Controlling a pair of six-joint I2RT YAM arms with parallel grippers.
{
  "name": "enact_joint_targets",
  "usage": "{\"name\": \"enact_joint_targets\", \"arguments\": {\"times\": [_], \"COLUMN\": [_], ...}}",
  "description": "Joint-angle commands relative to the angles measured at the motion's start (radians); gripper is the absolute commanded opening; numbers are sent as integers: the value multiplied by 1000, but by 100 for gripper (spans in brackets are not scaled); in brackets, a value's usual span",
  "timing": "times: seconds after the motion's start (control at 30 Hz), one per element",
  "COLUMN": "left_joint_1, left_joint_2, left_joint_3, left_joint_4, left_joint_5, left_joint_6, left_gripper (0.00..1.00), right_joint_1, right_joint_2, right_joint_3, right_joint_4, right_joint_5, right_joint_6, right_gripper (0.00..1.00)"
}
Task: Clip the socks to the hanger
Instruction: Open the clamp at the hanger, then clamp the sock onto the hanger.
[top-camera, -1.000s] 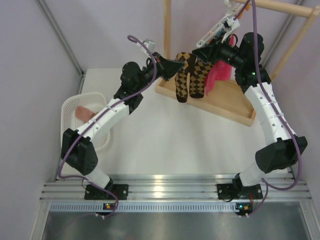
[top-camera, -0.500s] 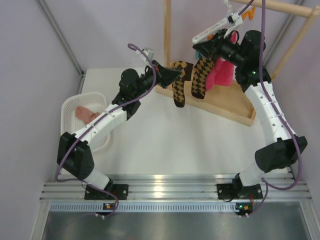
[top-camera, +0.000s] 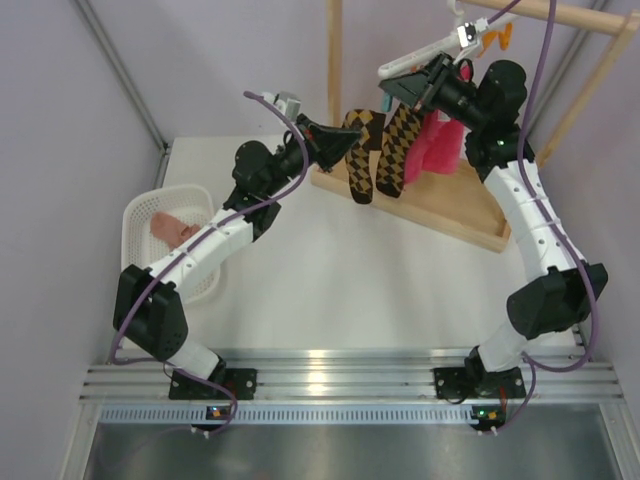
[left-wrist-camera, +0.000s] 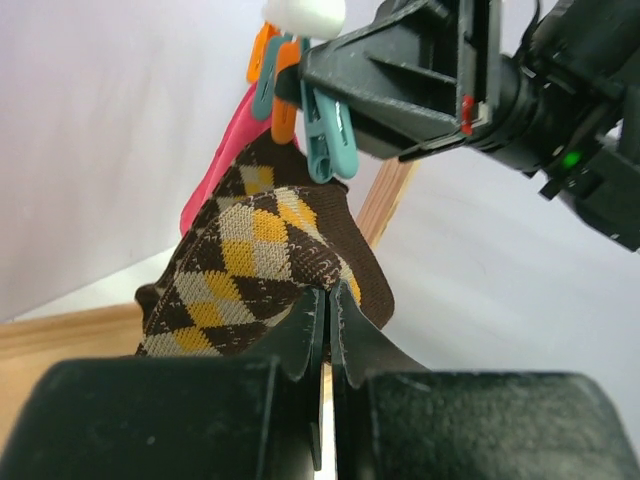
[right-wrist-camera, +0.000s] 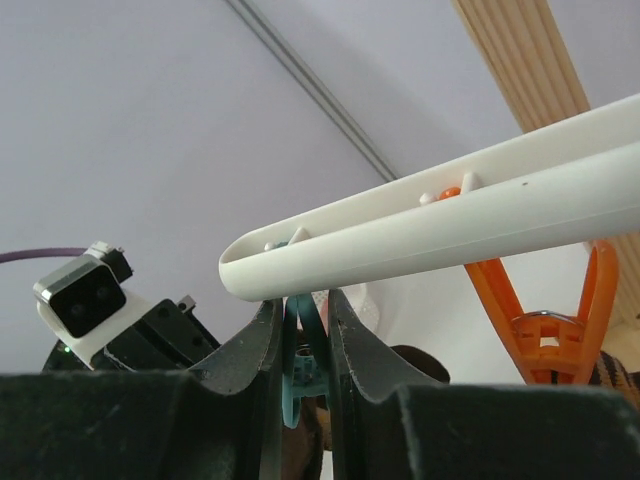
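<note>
Top external: seeing the socks (top-camera: 395, 150) hung lengthwise, ends down over the wooden base (top-camera: 450, 205), beneath the hanger (top-camera: 425, 62) slanted up toward the right. Only catching the grips from the wrists: left gripper (left-wrist-camera: 328, 295) clamped on a sock's edge, right gripper (right-wrist-camera: 302, 305) closed round a teal clip (right-wrist-camera: 298, 385) under the bar's rounded end

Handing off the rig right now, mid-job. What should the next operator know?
Left pincer: shut on a checked sock, held just under the teal clip.
Right pincer: shut on that teal clip at the end of the hanger.
Second sock hangs beside the first; cannot tell whether it is clipped.
Done: nothing confirmed clipped.
Left to do: seat the held sock in the clip, release, then check the second sock.
</note>
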Motion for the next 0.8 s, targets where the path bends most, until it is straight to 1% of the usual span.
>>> {"name": "enact_joint_targets", "arguments": {"times": [0.0,0.23,0.5,0.77], "left_joint_1": [3,3,3,2], "left_joint_2": [-4,4,33,68], "left_joint_3": [9,12,41,92], "left_joint_4": [137,153,171,174], "left_joint_5": [-7,-12,-42,-27], "left_joint_6": [5,21,38,30], "left_gripper": [0,0,0,0], "right_joint_1": [-19,-22,-22,-20], "right_joint_2": [21,28,24,32], "right_joint_3": [-12,-21,-26,-20], "right_joint_4": [62,74,72,77], "right_joint_5": [21,23,10,7], "right_joint_6": [166,221,227,238], "right_gripper": [0,0,0,0]}}
